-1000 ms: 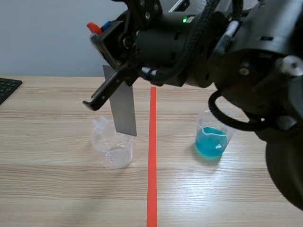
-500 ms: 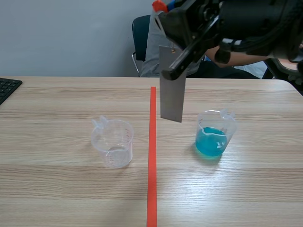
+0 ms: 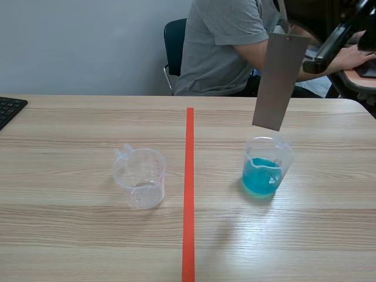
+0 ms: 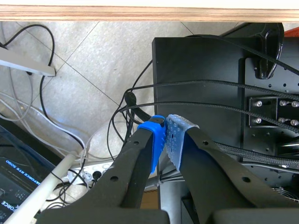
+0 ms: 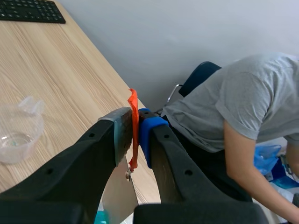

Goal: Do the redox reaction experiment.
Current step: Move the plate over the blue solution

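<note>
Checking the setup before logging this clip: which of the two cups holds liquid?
The cup right of the red tape line, near the metal strip: it holds blue liquid. The other cup looks empty.

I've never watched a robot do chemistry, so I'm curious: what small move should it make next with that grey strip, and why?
Probably lower the metal strip straight down. The right arm's jaws are shut on its top end, and its lower end seems to hang just above the beaker of blue liquid, not yet dipped in.
</note>
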Robot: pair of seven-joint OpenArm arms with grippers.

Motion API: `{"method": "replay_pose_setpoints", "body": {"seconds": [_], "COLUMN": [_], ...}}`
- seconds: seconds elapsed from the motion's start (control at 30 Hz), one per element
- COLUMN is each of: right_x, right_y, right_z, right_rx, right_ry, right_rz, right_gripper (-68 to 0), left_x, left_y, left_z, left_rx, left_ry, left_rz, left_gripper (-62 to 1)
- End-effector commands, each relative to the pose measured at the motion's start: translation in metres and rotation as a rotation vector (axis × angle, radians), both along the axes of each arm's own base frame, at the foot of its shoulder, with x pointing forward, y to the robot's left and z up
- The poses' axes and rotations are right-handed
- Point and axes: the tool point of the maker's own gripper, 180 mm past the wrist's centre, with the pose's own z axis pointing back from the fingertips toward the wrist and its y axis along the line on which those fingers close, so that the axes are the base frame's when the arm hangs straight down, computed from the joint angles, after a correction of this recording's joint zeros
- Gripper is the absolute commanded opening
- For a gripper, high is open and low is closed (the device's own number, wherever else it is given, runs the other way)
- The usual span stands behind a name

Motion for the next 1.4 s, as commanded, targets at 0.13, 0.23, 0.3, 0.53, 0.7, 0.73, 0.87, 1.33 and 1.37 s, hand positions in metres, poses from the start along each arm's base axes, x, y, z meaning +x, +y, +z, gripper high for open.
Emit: {"method": "replay_pose_setpoints", "body": {"seconds": [0.13, 0.23, 0.3, 0.53, 0.7, 0.73, 0.87, 1.33, 1.37], "right_x": [0.004, 0.008, 0.011, 0.020, 0.026, 0.027, 0.031, 0.033, 0.033], "right_y": [-0.011, -0.017, -0.021, -0.034, -0.040, -0.041, -0.043, -0.037, -0.037], "right_z": [0.006, 0.000, -0.004, -0.012, -0.010, -0.009, -0.006, -0.007, -0.007], "right_rx": [0.041, 0.073, 0.087, 0.132, 0.142, 0.146, 0.149, 0.159, 0.159], "right_ry": [0.000, 0.030, 0.046, 0.062, 0.061, 0.059, 0.052, 0.055, 0.055], "right_rz": [0.004, 0.009, 0.012, -0.007, -0.002, -0.002, -0.001, 0.023, 0.023], "right_gripper": [-66.3, -66.2, -66.2, -66.2, -66.2, -66.2, -66.2, -66.2, -66.2], "left_x": [0.003, 0.003, 0.003, 0.003, 0.004, 0.004, 0.006, 0.049, 0.056], "left_y": [-0.005, -0.005, -0.005, -0.005, -0.003, -0.002, 0.006, -0.004, -0.007], "left_z": [0.003, 0.003, 0.003, 0.003, 0.004, 0.004, 0.010, 0.070, 0.075], "left_rx": [-0.012, -0.012, -0.012, -0.012, -0.007, -0.004, 0.015, -0.018, -0.019], "left_ry": [-0.015, -0.015, -0.015, -0.015, -0.016, -0.016, -0.017, -0.117, -0.136], "left_rz": [-0.003, -0.004, -0.004, -0.003, -0.010, -0.014, -0.052, -0.215, -0.231], "left_gripper": [-57.7, -57.7, -57.7, -57.7, -57.7, -57.7, -57.7, -57.7, -57.7]}}
